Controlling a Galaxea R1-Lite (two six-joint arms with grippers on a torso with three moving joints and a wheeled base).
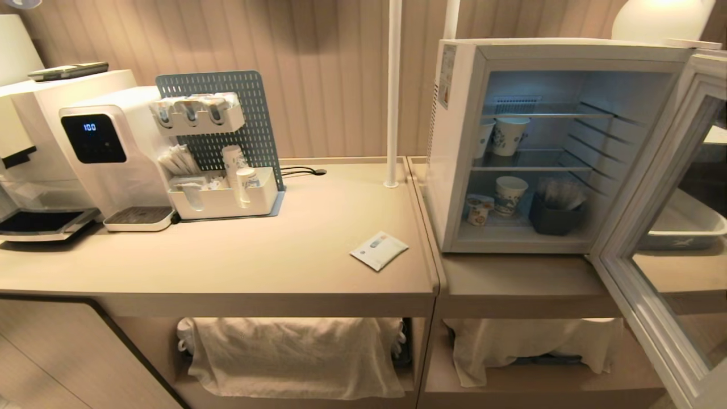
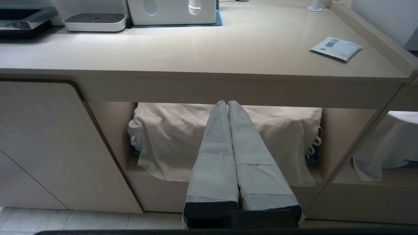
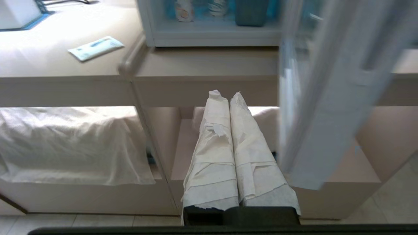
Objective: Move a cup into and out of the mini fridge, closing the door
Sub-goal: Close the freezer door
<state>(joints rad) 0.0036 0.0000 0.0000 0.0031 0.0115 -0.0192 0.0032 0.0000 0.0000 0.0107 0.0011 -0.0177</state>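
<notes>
Left hand (image 2: 228,103) and right hand (image 3: 225,95) both hang fully closed, holding and touching nothing.

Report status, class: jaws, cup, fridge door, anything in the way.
Left gripper and right gripper shut, empty, below counter. Cup on fridge floor. Door wide open. Path unobstructed.

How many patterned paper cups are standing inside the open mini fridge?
3. Two stand on the middle wire shelf: one in full view, another partly cut off by the mini fridge frame. The third stands on the bottom. More may be hidden.
</notes>
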